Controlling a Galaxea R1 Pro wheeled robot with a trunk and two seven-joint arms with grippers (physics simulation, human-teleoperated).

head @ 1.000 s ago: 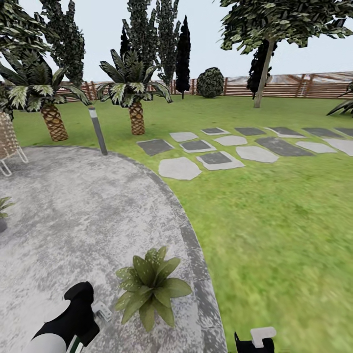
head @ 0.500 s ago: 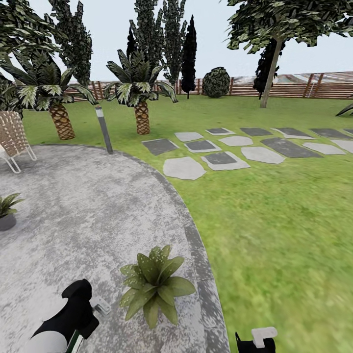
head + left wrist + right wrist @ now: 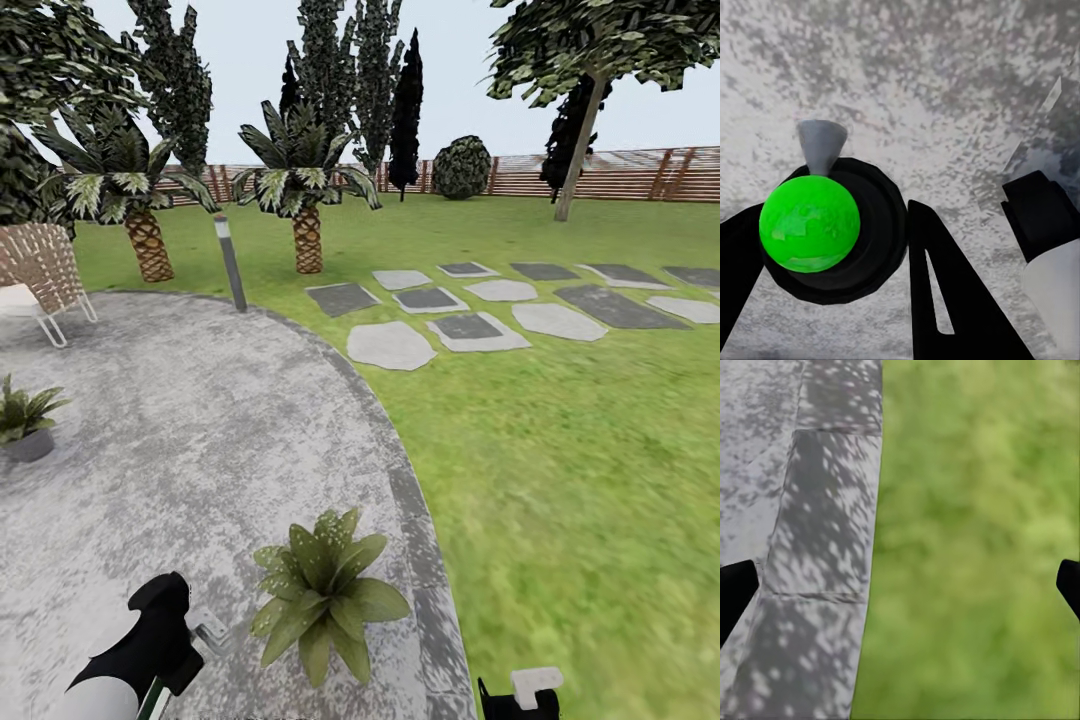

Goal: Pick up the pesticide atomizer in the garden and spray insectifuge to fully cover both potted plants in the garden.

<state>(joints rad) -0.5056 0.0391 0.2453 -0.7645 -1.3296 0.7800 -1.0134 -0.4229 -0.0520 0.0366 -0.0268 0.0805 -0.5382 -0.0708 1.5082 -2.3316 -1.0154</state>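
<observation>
At far left, on the round mottled-grey stone patio, stands the narrow-leaved dark spiky plant in a grey pot, below a wicker chair with a white frame. Nearer the robot, the black left gripper is clamped on the small dark-green pesticide atomizer. In the left wrist view, the bottle's bright green rounded end sits between the two black fingers, with a grey cone projecting from it. In the head view, the whitish-grey piece protruding beside the gripper is part of the gripper itself. Judged by its size and look, the atomizer is a light, rigid plastic item with a smooth, possibly slippery wall, and any liquid inside will shift when it is tilted. The body is the correct place to hold it, leaving the nozzle unobstructed. Just right of the gripper, apart from it, lies the rosette of broad light-green speckled leaves, close to the patio's paved border. Farther right, the right gripper hangs over the border and the green lawn, with its fingertips set wide apart and nothing between them.
</observation>
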